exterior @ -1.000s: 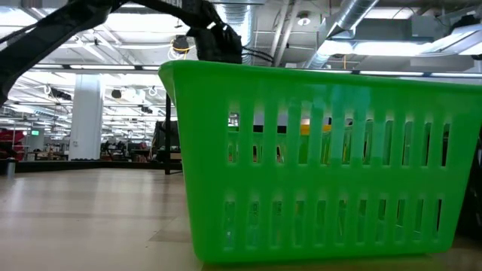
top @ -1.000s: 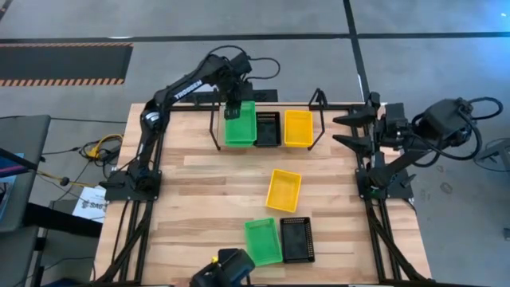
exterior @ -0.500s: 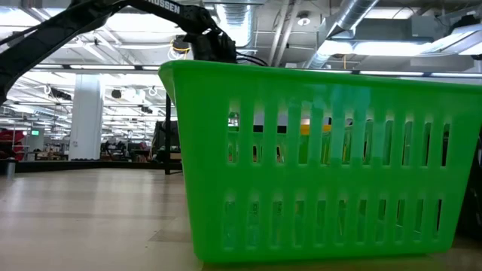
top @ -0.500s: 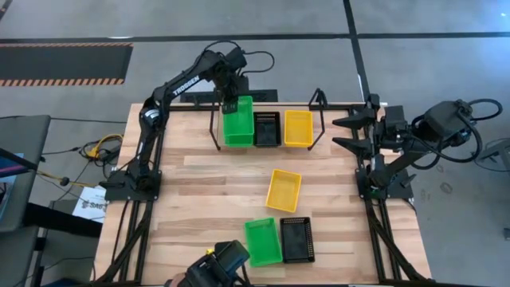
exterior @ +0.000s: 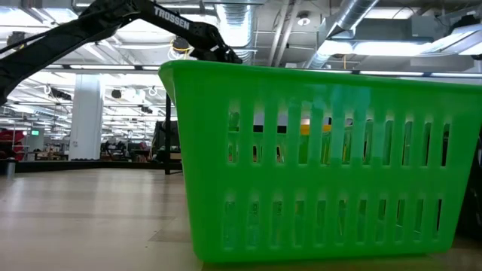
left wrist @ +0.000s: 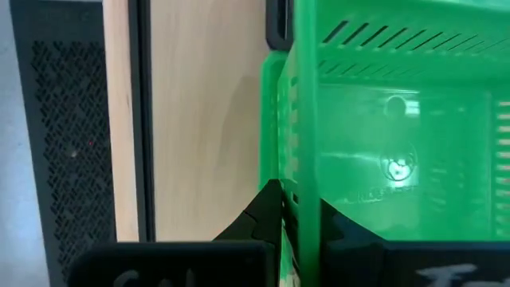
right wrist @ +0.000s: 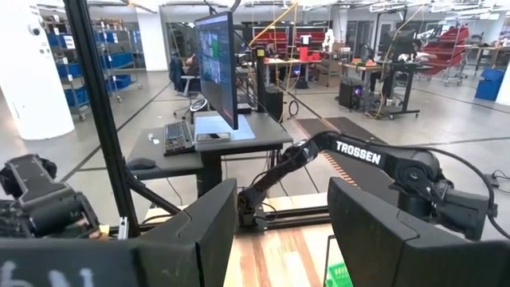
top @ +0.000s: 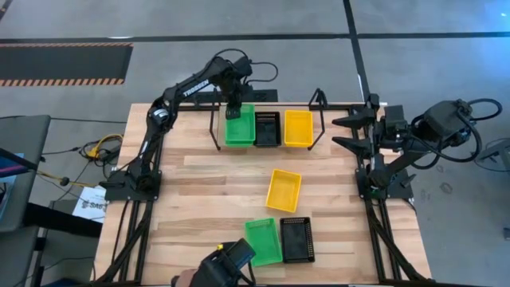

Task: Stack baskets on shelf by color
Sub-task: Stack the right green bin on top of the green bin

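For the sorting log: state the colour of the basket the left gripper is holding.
Green basket; clearest in the left wrist view.

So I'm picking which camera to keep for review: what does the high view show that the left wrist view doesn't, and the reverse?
Only the high view shows the whole shelf, the black basket and yellow basket on it, the loose baskets, and the right gripper parked open at the table's edge. Only the left wrist view shows the left gripper's fingers pinching a green wall. Both show the green basket held at the shelf.
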You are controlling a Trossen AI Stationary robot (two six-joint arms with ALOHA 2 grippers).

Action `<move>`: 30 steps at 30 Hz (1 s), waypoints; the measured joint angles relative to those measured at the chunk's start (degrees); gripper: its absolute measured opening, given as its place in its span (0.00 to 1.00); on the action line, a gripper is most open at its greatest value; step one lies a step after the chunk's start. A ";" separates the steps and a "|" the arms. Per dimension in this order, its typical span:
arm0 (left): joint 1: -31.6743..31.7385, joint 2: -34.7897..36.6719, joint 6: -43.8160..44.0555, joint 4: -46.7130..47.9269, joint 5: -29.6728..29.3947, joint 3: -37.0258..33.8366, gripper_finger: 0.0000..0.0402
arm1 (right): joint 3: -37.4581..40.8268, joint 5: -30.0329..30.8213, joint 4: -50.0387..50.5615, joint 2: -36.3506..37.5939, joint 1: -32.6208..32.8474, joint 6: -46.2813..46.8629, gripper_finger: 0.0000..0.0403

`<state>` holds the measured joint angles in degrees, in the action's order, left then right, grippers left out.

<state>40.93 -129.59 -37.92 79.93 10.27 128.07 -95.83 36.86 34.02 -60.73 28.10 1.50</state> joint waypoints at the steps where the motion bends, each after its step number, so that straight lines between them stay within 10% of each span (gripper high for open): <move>1: 0.00 -0.03 -0.28 0.32 -0.29 0.00 0.00 | 0.00 0.00 -0.01 0.00 0.00 0.00 0.54; 20: -0.19 -0.95 2.16 0.28 -1.87 0.00 0.01 | 0.00 0.00 -0.20 0.09 0.00 -0.05 0.54; 30: -0.22 -0.95 4.60 -0.05 -2.17 0.00 0.25 | 0.00 -0.97 -0.22 0.09 0.04 -0.03 0.54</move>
<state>40.71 -130.54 -33.32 79.88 8.10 128.07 -95.83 35.89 33.80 -60.64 28.14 1.48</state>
